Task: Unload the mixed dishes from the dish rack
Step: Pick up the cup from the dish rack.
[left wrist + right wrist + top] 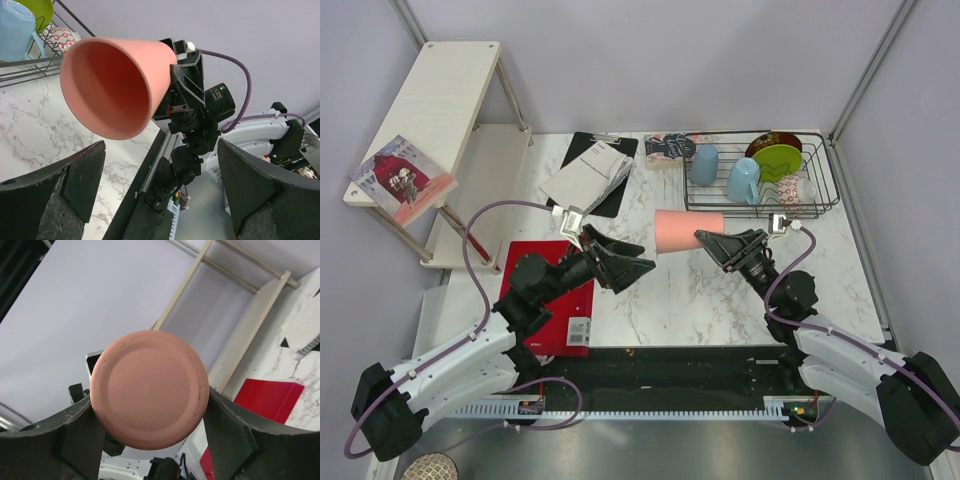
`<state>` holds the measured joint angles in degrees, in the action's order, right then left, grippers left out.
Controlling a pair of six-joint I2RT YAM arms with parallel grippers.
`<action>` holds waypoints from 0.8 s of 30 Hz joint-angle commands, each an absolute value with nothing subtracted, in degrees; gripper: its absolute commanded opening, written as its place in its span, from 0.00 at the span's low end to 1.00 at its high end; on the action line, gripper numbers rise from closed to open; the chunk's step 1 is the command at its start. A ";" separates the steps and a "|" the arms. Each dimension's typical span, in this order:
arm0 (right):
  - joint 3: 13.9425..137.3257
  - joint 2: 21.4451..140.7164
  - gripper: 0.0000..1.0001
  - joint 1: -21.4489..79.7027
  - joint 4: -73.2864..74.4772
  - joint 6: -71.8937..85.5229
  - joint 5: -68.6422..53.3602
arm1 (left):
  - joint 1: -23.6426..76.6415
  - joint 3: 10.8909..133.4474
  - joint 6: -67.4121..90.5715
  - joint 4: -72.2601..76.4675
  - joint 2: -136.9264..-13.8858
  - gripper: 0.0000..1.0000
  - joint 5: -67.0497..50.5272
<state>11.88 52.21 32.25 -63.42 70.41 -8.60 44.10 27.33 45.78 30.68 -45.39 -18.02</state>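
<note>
Standing at the desk (700, 300) and taking the dish rack (761, 207) as my mark, the left claw (642, 257) sits well to the rack's left and nearer the front edge. Its jaws are spread wide with nothing in them, and they face the mouth of the pink cup (678, 231), which is close but not touching. The cup lies on its side in the air just in front of the rack's left corner, mouth to the left. The right claw (710, 240), in front of the rack, is clamped across the cup's base with a finger on either side. In the rack, from left to right, are a grey-blue cup (704, 163), a light blue mug (743, 180), a lime-green plate (780, 160) with a dark red plate (772, 140) behind it, and a small patterned bowl (801, 188). As for writing, the book (402, 180) on the shelf unit (440, 90) far left of the rack, the barcode sticker (580, 331) on the red board (545, 262) and the booklet (670, 148) touching the rack's left end all carry print too small to read.
</note>
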 commanded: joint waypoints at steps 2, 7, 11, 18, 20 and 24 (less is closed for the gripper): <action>12.66 50.80 0.00 34.62 -68.39 70.49 -11.87 | 44.03 29.00 46.14 34.01 -46.75 0.98 -18.89; 13.27 51.59 0.00 36.65 -66.10 68.65 -12.92 | 44.03 28.83 47.19 37.60 -49.74 0.82 -20.56; 13.36 53.96 0.00 38.40 -66.71 67.94 -13.18 | 44.03 29.27 47.72 38.58 -50.71 0.78 -21.27; 12.83 55.72 0.00 40.17 -66.27 66.45 -12.66 | 44.12 30.14 46.06 36.57 -50.01 0.50 -21.27; 12.83 55.20 0.00 40.17 -64.78 65.57 -12.39 | 44.12 30.85 44.83 34.46 -50.10 0.23 -21.18; 16.33 50.38 0.29 40.17 -48.76 59.87 -10.90 | 44.03 35.59 41.58 21.75 -51.23 0.02 -20.13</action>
